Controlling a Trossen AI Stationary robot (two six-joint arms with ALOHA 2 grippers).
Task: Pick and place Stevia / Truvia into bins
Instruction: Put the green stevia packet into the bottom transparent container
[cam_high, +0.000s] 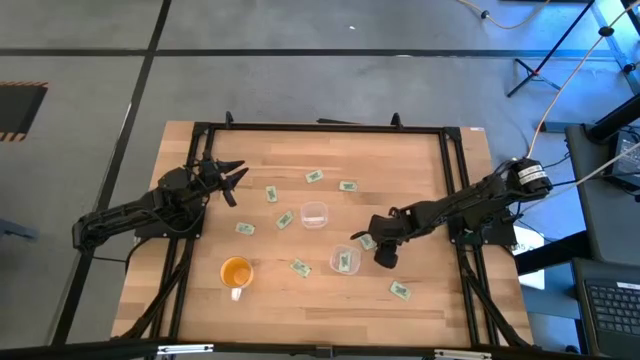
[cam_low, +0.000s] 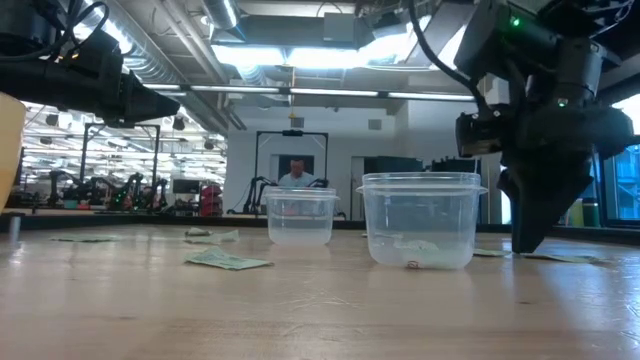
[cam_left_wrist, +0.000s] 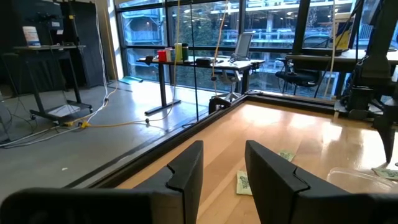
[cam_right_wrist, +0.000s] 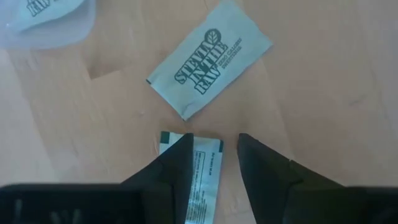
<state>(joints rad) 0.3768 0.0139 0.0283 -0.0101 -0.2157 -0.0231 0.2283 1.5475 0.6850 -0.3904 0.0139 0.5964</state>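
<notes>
Several pale green and white Stevia packets lie flat on the wooden table, e.g. (cam_high: 314, 177), (cam_high: 285, 219), (cam_high: 401, 291). Two clear cups stand upright mid-table: an empty one (cam_high: 314, 214) and a nearer one (cam_high: 345, 261) with a packet in its bottom (cam_low: 415, 247). My right gripper (cam_high: 385, 255) points down beside that cup, open, its fingers straddling a packet (cam_right_wrist: 205, 168) that lies text side up. Another packet (cam_right_wrist: 208, 59) lies just ahead of it. My left gripper (cam_high: 235, 180) is open and hovers off the table near the table's left side. My right gripper (cam_right_wrist: 214, 140) comes from above, pointing down, over one end of the packet (cam_right_wrist: 202, 149) lying flat on the table. One finger (cam_right_wrist: 177, 162) covers the packet's long edge; the other stands clear of it. Whether any finger touches the packet, I cannot tell.
An orange cup with a handle (cam_high: 236, 272) stands near the table's near left part. A black frame (cam_high: 320, 127) runs along the table's edges. A person (cam_low: 295, 172) sits far behind the table. Bare wood lies along the near edge (cam_high: 320, 310).
</notes>
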